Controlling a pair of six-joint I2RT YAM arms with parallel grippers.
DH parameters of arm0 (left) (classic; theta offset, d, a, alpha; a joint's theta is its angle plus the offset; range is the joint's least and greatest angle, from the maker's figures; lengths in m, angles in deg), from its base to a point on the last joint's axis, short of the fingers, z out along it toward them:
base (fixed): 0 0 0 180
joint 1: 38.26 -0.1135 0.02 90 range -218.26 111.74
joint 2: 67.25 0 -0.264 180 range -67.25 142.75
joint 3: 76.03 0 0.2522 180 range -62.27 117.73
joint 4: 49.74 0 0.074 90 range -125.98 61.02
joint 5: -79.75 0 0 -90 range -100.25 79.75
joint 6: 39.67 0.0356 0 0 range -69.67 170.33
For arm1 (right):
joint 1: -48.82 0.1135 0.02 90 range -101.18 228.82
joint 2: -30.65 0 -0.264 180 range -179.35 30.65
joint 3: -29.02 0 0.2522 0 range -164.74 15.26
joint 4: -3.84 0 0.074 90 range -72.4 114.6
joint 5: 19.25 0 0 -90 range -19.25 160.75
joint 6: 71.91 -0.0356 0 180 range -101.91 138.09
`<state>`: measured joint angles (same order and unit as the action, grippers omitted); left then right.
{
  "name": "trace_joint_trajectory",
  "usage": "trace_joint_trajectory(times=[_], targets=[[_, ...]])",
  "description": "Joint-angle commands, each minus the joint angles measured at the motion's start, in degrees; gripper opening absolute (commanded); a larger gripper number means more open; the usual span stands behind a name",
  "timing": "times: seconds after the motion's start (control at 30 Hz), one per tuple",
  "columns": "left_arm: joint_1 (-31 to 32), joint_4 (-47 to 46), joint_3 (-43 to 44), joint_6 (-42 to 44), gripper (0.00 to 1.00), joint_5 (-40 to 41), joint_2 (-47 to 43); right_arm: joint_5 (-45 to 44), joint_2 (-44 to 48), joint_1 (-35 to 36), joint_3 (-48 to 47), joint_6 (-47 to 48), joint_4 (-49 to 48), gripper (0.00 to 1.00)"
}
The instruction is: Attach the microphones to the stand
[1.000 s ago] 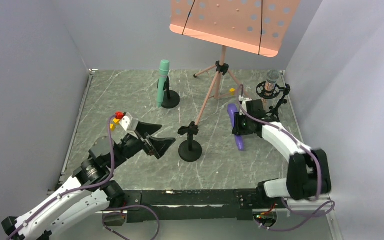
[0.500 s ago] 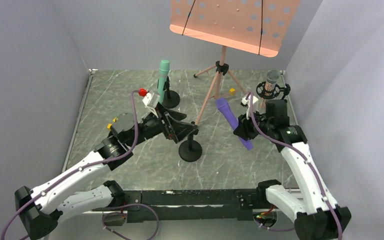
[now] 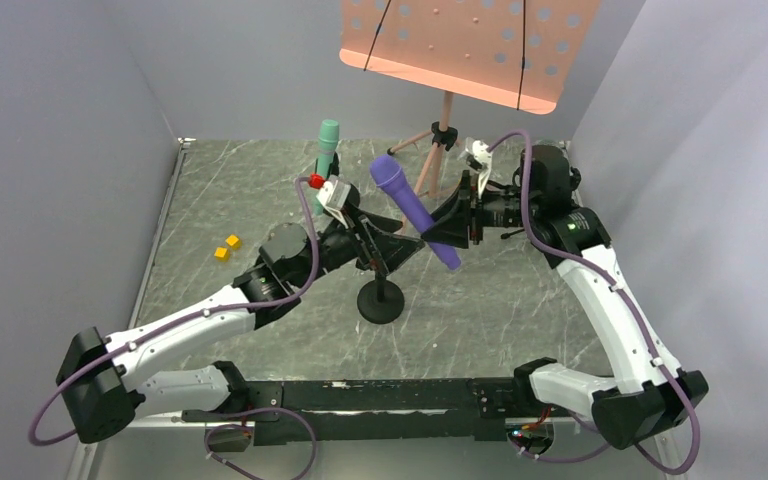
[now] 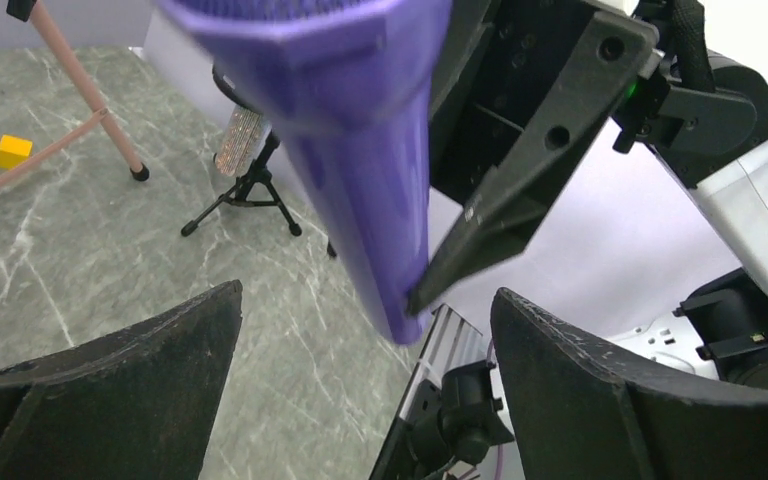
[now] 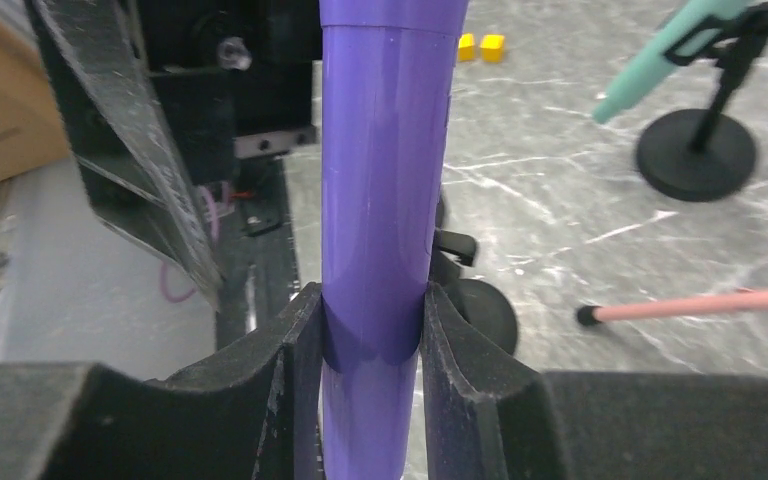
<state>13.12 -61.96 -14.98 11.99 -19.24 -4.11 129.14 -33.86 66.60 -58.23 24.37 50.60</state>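
- Right gripper (image 5: 372,318) clamped the purple microphone (image 3: 407,200) low on its barrel, holding it aloft and tilted above the empty stand (image 3: 381,302).
- Left gripper (image 3: 400,247) hung wide open well above the stand, just beside the microphone, holding nothing.
- Doing this step well likely meant lining the left gripper up with the barrel, closing on it, then letting the right gripper release.
- Mint green microphone (image 3: 326,150) sat on its own stand at the back.

microphone (image 3: 410,208) in right hand (image 3: 438,238), left hand (image 3: 402,255) opposite
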Motion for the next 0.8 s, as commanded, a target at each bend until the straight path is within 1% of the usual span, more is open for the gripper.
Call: trace_joint_trajectory(times=[0.0, 0.1, 0.23, 0.3, 0.37, 0.53, 0.57, 0.6, 0.63, 0.67, 0.7, 0.73, 0.77], targets=[[1.2, -12.3, 2.6, 1.1, 0.96, 4.4, 1.8, 4.9, 0.3, 1.9, -1.9, -2.4, -3.4, 0.0], [1.3, -13.3, 3.1, 1.5, 0.9, 4.3, 2.1, 5.2, 0.6, 2.4, -0.6, -1.2, -2.7, 0.0], [1.1, -10.7, 5.1, 1.7, 0.79, 3.4, 2.2, 5.8, 1.1, 3.1, 1.1, 0.5, -2.7, 0.0], [0.5, -9.2, 6.3, 1.9, 0.75, 1.8, 2.2, 5.7, 1.1, 3.1, 0.9, 1.1, -2.1, 0.0], [-0.4, -8.2, 7.3, 1.3, 0.66, -0.4, 2.3, 5.8, 1.3, 3.1, 0.6, 1.3, -1.8, 0.0], [-1.0, -8.6, 7.3, 0.7, 0.51, -2.3, 2.1, 6.5, 1.0, 3.2, 0.4, 1.0, -2.2, 0.0], [-1.0, -8.3, 7.4, 0.8, 0.47, -2.6, 2.1, 6.5, 1.0, 3.2, 0.4, 1.1, -2.1, 0.0], [-1.1, -7.6, 7.7, 1.0, 0.41, -2.9, 2.2, 6.6, 1.0, 3.2, 0.4, 1.3, -2.0, 0.0], [-1.1, -7.3, 7.7, 1.2, 0.39, -3.1, 2.3, 6.7, 1.0, 3.3, 0.4, 1.5, -1.8, 0.0], [-1.1, -7.4, 7.7, 1.5, 0.35, -3.6, 2.3, 6.7, 0.9, 3.4, 0.5, 1.8, -1.6, 0.0], [-1.2, -7.7, 7.7, 1.6, 0.25, -4.0, 2.4, 6.9, 0.9, 3.4, 0.5, 1.9, -1.4, 0.0], [-1.5, -7.9, 7.8, 1.7, 0.11, -4.8, 2.6, 7.0, 0.9, 3.5, 0.6, 2.1, -1.3, 0.0], [-1.7, -8.2, 7.9, 1.7, 0.01, -5.5, 2.7, 7.2, 0.8, 3.6, 0.8, 2.2, -1.3, 0.01]])
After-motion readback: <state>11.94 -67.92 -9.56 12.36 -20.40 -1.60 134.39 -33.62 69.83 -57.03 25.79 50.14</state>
